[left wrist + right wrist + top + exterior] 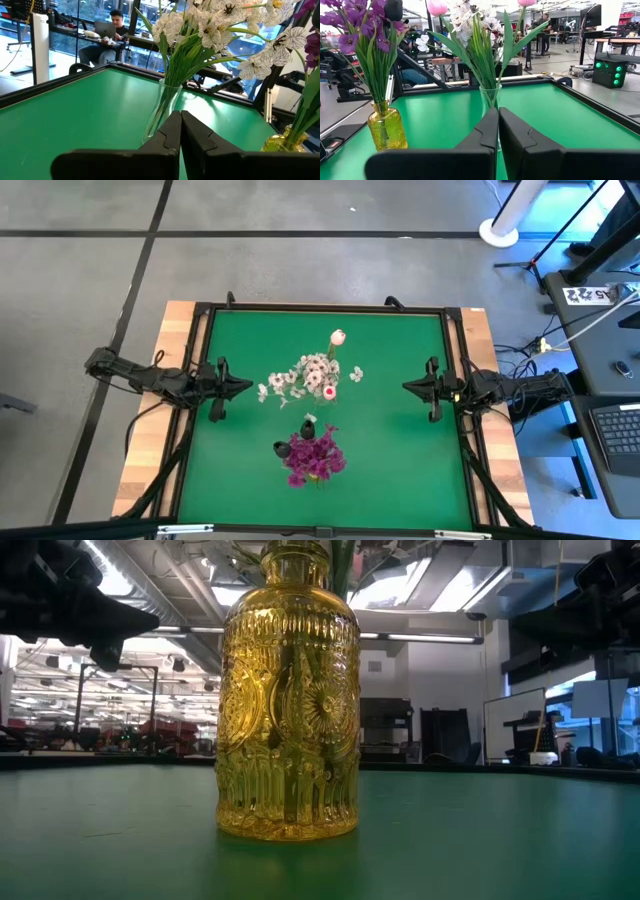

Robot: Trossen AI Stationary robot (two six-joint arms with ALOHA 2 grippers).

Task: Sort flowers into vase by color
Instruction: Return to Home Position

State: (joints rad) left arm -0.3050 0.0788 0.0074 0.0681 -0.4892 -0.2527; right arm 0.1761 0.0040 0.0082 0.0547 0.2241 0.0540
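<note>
Yellow vase (288,710) holds purple flowers (315,457), clear vase (490,97) the white flowers (315,372). Sorting looks finished, so left gripper (246,386) and right gripper (407,387) rest closed at the table sides.

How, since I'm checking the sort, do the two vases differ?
The yellow vase is embossed amber glass; the clear vase is plain and colourless. The yellow vase holds purple flowers; the clear vase holds white blossoms and pink tulips. Both stand upright on the green table.

left arm (150,375): extended inward, left claw (241,386) closed | right arm (512,388): extended inward, right claw (411,387) closed
</note>
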